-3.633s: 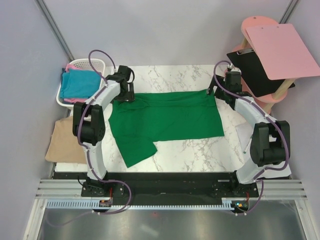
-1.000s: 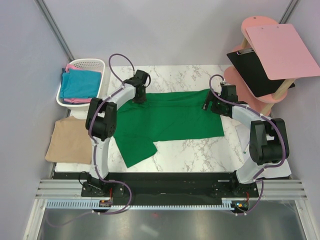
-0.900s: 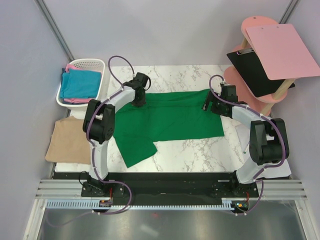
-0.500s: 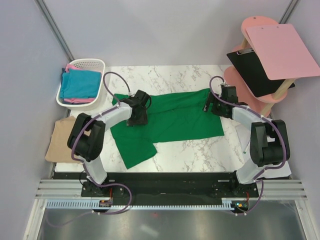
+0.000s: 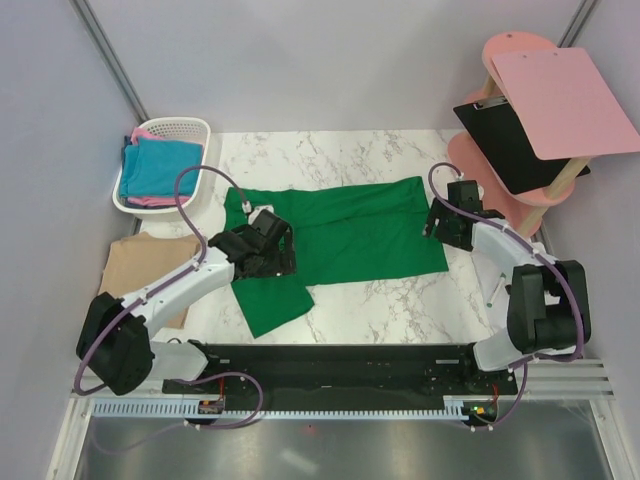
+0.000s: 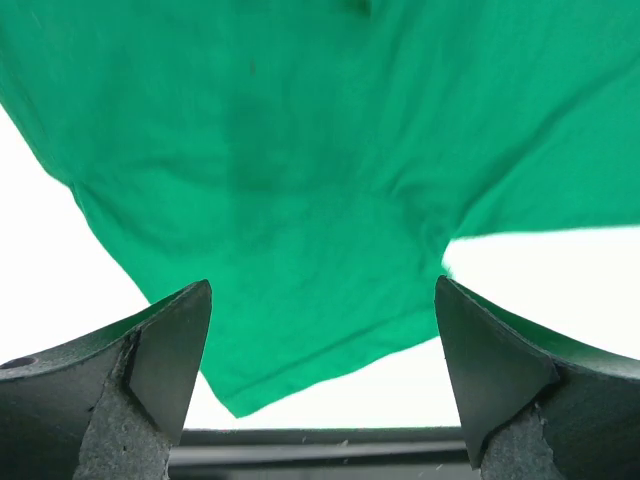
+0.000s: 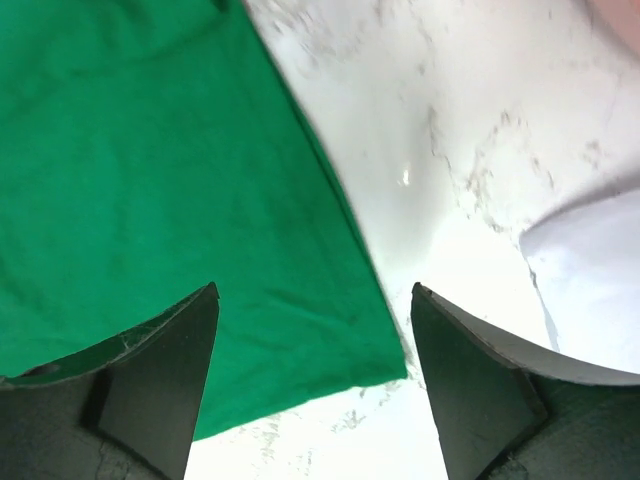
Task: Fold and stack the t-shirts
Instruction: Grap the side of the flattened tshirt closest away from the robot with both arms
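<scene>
1. While one bright green cloth t-shirt lies spread on the marble worktop, two claws hang over it.
2. Both the left claw and the right claw gape wide, empty.
3. One tan cloth t-shirt lies left; one teal-blue cloth t-shirt fills the white plastic basket.

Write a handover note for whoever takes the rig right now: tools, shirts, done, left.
Tools: left tool open and empty, above the green t-shirt near its left sleeve. right tool open and empty, over that shirt's right edge.
Shirts: green t-shirt spread on the marble table, one sleeve sticking out near left. tan t-shirt lies flat at the table's left edge. teal-blue t-shirt and pink t-shirt sit in the white basket.
Done: green one laid out.
Left: fold it, stack it, then likely the basket shirts.
</scene>
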Controlling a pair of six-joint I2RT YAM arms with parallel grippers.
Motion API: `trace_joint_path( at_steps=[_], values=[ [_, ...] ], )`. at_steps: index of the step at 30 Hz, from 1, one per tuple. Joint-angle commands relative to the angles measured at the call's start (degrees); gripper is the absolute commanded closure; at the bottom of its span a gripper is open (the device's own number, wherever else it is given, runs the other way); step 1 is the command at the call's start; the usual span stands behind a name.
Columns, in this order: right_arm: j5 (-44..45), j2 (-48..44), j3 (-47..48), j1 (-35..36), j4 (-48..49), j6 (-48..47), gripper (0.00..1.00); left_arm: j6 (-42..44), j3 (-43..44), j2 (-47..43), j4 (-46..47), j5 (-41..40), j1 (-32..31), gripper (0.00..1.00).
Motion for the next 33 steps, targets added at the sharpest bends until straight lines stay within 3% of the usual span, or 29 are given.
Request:
trace_joint_path(
  at_steps=[1,6,8,14,15,16,17,18,23,26,29,30,31,32,33],
  values=[
    [1.14,3.62,-1.0,-0.31,-3.79,1.06,0.17,-4.12,-3.96,-0.36,-4.06,-0.4,-3.95,0.02],
    [-2.03,7.41,-1.53,-0.4,-3.88,0.71,0.23,-8.42,-4.94,4.29,-6.88,-3.3,-10.72,0.02],
    [-2.12,7.59,-1.97,-0.31,-4.15,0.36,0.32,-9.83,-5.02,6.4,-8.19,-4.53,-12.65,0.02],
    [-4.41,7.24,-4.43,-0.31,-4.32,-0.17,0.34,-12.21,-5.73,10.18,-9.34,-5.94,-16.61,0.01],
    [-4.67,7.41,-4.78,-0.31,-4.15,-0.25,0.52,-12.64,-6.08,11.23,-9.43,-6.2,-17.23,0.01],
    [-4.85,7.41,-5.04,-0.31,-4.15,-0.17,0.63,-12.82,-6.08,11.5,-9.43,-6.21,-17.67,0.01],
    [-5.2,7.41,-5.31,-0.31,-3.97,-0.17,0.66,-13.0,-6.25,11.77,-9.6,-6.38,-18.63,0.01],
    [-5.72,7.5,-5.75,-0.31,-3.97,-0.25,0.79,-14.04,-6.43,11.94,-9.69,-6.64,-19.25,0.0],
    [-6.08,6.89,-6.19,-0.4,-3.53,-0.43,0.96,-16.51,-8.97,13.44,-9.78,-7.52,-20.75,0.0],
    [-6.52,6.45,-5.75,-0.31,-3.44,-0.43,0.97,-18.7,-9.33,15.28,-10.48,-8.31,-21.45,0.09],
    [-6.87,5.75,-5.4,-0.22,-3.44,-0.52,0.98,-20.56,-7.67,17.73,-12.06,-7.79,-21.45,0.32],
    [-6.78,5.48,-5.31,-0.31,-3.53,-0.61,0.98,-20.73,-6.7,18.36,-12.68,-7.61,-21.54,0.47],
    [-6.96,4.96,-5.31,-0.22,-3.53,-0.61,0.98,-20.91,-6.26,19.14,-13.55,-7.61,-21.54,0.55],
    [-7.13,4.6,-5.31,-0.31,-3.53,-0.61,0.99,-21.17,-5.91,20.37,-14.0,-7.87,-21.63,0.74],
    [-7.22,4.43,-5.22,-0.22,-3.53,-0.61,0.99,-21.26,-5.12,20.99,-14.26,-7.96,-21.54,0.82]
  ],
)
